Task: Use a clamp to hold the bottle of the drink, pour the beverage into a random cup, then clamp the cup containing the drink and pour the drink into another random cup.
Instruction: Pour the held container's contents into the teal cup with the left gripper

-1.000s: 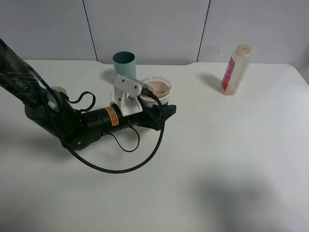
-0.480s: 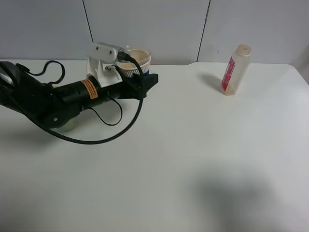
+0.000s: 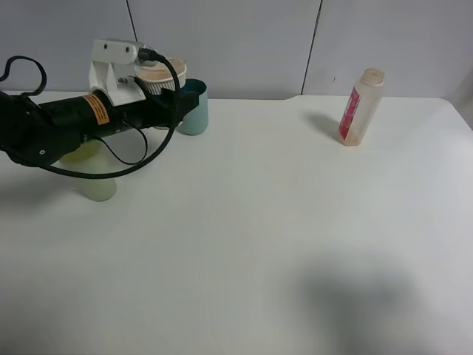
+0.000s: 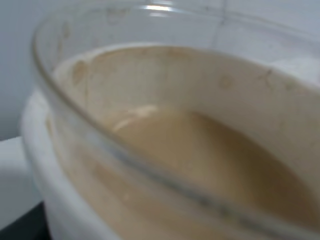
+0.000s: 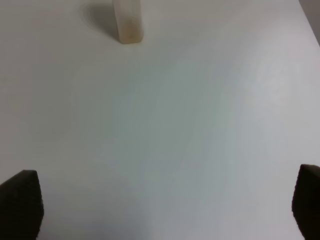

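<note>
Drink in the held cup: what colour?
The drink is milky light beige, clearest in the left wrist view.

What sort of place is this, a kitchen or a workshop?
Likely a robotics lab: plain white table, grey wall panels, and a cabled black arm holding a cup of milky drink.

Your left wrist view: cup (image 4: 225, 90) blurred, cropped at right and bottom. From above, left arm (image 3: 66, 127) hides part of teal tumbler (image 3: 195, 118); its jaws visible. Right wrist: bottle (image 5: 128, 22) top cut off
</note>
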